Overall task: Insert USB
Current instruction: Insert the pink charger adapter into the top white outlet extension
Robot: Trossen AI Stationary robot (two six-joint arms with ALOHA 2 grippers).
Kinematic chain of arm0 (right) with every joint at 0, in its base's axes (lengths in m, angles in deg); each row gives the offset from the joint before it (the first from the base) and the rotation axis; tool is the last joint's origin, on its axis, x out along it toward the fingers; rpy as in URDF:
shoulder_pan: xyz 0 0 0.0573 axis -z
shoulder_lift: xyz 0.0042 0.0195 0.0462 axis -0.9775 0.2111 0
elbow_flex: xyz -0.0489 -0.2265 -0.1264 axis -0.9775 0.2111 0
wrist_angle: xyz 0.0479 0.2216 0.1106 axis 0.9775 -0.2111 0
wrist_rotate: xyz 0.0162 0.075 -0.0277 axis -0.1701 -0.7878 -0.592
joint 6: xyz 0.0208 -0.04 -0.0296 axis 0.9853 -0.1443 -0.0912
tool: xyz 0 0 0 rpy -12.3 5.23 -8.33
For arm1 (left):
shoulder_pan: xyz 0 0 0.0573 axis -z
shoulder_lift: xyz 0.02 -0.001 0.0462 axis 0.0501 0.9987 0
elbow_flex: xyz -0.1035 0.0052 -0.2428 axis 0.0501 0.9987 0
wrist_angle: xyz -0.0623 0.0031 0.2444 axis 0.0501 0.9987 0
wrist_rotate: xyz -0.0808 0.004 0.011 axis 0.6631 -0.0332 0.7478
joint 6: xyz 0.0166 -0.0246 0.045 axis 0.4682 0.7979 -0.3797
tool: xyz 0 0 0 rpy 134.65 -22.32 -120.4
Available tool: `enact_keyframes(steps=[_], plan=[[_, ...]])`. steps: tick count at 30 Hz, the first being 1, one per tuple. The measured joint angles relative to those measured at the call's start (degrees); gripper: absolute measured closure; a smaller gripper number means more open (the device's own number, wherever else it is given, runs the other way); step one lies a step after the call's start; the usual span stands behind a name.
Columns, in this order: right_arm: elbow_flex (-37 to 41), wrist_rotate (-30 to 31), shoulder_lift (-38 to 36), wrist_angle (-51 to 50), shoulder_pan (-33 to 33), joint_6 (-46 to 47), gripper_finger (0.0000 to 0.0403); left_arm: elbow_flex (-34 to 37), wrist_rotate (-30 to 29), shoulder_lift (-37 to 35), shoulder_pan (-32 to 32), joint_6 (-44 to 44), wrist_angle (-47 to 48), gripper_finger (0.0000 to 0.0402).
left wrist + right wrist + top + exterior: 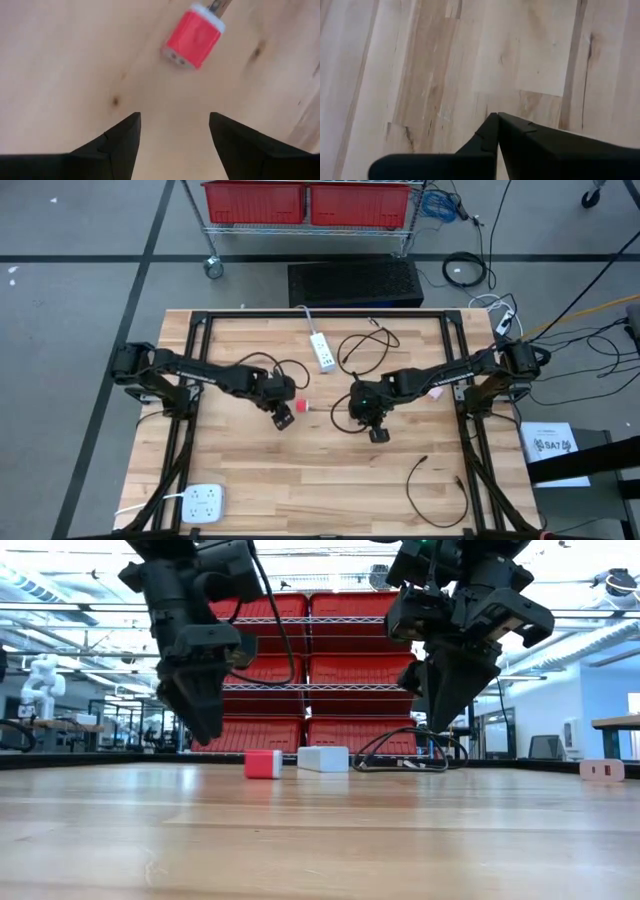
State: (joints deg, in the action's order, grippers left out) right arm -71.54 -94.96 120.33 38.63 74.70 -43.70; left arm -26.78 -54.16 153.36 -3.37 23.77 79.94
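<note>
The left gripper [172, 145] is being held partly open above the pale wooden table [300, 470], with nothing between its two dark fingers [117, 142]. Just ahead of this claw, a small red plastic block with a white end [192, 36] is lying flat on the wood, apart from the fingers. Two small round holes are showing on the red end that is facing the claw. In the low view, the same red block [263, 764] is being seen resting on the table a little to the side of and below the left gripper [205, 720], which is hanging in the air and is not touching it. In the high view, the block [302, 406] is sitting just beside the left gripper [283, 419], between the two claws.

The right gripper [497, 120] is being kept shut tight, with its fingers pressed together and nothing held in them. Only bare wood is being seen in front of it. It is being held up over the table [440, 705], well apart from the red block.

A white power strip with a cord [323, 352] is lying further back on the table, beyond both claws, and a loose black cable [365, 345] is curled beside it.
</note>
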Motion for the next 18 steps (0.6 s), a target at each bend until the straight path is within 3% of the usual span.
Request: enact_keyframes(steps=[5,13,15,18], plan=[[0.0,7.4,1.5,12.0,1.1,1.3,0.0403,0.0,-1.7,0.0,-0.6,-5.0,-2.1,0.0159],[0.0,5.5,11.3,30.1,3.7,1.5,0.0403,0.3,-8.5,3.2,-1.5,-17.0,-9.8,0.0159],[0.0,4.3,13.8,34.2,3.7,1.8,0.0403,0.3,-8.4,4.1,-2.6,-18.8,-12.2,0.0159],[-0.5,3.8,17.1,38.9,3.6,2.0,0.0403,0.3,-3.1,5.8,-4.1,-20.5,-16.5,0.0159]])
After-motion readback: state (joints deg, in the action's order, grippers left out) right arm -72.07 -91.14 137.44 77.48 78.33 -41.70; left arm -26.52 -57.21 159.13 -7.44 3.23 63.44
